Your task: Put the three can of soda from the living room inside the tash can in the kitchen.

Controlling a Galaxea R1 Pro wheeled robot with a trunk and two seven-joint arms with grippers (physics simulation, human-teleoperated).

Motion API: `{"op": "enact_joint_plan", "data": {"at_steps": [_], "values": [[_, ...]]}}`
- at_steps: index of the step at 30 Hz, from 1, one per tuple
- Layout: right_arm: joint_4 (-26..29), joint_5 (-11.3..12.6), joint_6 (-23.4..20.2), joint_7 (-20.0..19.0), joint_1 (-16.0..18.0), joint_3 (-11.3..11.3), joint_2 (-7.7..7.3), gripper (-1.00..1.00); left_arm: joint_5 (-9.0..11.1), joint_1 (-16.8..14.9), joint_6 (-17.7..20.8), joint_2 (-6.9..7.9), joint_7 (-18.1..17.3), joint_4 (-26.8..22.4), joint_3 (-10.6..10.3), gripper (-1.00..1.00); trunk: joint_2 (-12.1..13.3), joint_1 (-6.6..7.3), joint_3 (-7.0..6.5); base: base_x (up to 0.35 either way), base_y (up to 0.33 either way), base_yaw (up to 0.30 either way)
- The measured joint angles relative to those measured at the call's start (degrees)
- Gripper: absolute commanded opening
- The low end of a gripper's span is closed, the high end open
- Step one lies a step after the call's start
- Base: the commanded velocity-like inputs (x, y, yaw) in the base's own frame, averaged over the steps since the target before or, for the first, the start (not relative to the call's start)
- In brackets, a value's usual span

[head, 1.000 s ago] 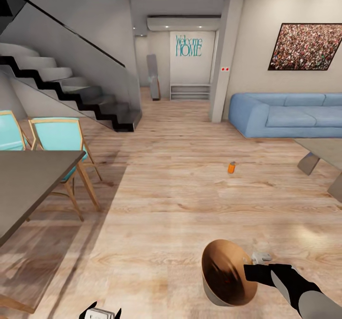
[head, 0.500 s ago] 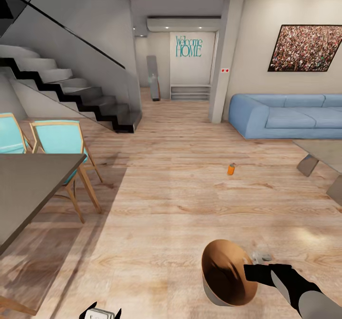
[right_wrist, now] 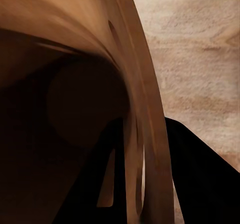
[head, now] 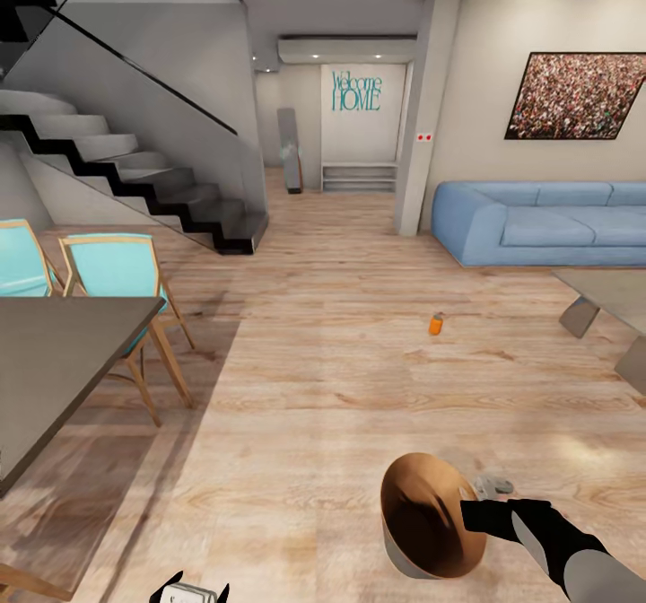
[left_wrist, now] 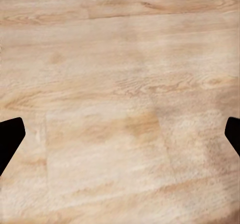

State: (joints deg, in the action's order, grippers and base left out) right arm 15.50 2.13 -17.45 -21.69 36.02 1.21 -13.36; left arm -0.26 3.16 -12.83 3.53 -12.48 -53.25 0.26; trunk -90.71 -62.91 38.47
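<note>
Copper-brown inside, the tash can (head: 432, 518) hangs tilted above the wooden floor (head: 305, 388), the right gripper (head: 468, 515) clamped on its rim (right_wrist: 145, 134). An orange can of soda (head: 436, 323) stands on the floor well ahead, near the blue sofa (head: 538, 222). The left gripper (left_wrist: 120, 134) hovers with fingers spread over bare planks.
</note>
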Motion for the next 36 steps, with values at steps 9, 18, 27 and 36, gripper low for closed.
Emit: {"op": "enact_joint_plan", "data": {"at_steps": [9,18,27,36], "values": [[0.0,0.0,0.0,0.0,0.0,0.0,0.0,-1.0,0.0,0.0,0.0,0.01,0.0,0.0,0.0,1.0,3.6,1.98,-2.16,0.0,0.0,0.0],[-0.1,0.0,0.0,0.0,0.0,0.0,0.0,-1.0,0.1,0.0,0.0,0.03,0.0,-0.1,0.0,1.0,7.2,3.95,-3.84,0.0,0.0,0.0],[-0.4,0.2,0.0,0.0,0.0,0.2,-0.06,-1.0,0.0,-0.2,0.1,0.06,0.0,-0.7,0.0,1.0,10.8,5.93,-5.46,0.0,0.0,0.0],[-0.5,0.2,0.0,0.0,0.0,0.1,-0.04,-1.0,-0.1,-0.3,1.0,0.04,0.0,-0.5,0.1,1.0,14.4,7.91,-7.07,0.0,0.0,0.0]]}}
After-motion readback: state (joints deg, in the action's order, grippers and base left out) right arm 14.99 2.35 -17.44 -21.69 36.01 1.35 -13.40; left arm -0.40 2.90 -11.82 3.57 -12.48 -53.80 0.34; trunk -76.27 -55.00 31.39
